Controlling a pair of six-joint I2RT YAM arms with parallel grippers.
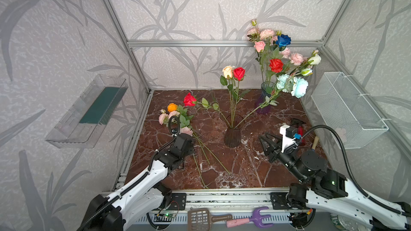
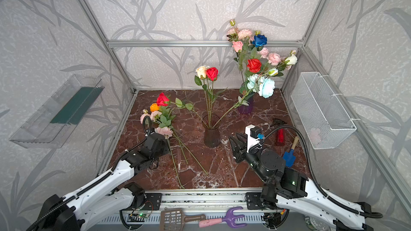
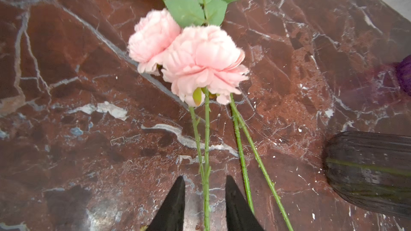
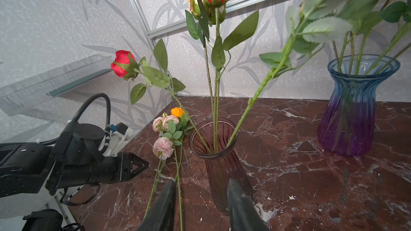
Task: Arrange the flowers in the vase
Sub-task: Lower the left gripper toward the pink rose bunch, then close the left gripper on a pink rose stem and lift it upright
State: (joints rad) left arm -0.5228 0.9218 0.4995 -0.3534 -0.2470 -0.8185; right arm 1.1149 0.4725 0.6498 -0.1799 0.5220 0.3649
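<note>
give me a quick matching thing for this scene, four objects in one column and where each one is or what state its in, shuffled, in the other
Things
1. brown ribbed glass vase
2. blue-to-purple glass vase
3. pink peony stems
4. white wire mesh basket

Places and states
a. lying flat on the dark red marble table
b. hung on the side wall
c. standing mid-table, holding only a few stems
d. standing at the back of the table, packed with many blooms

Pairs: 1-c, 2-d, 3-a, 4-b
</note>
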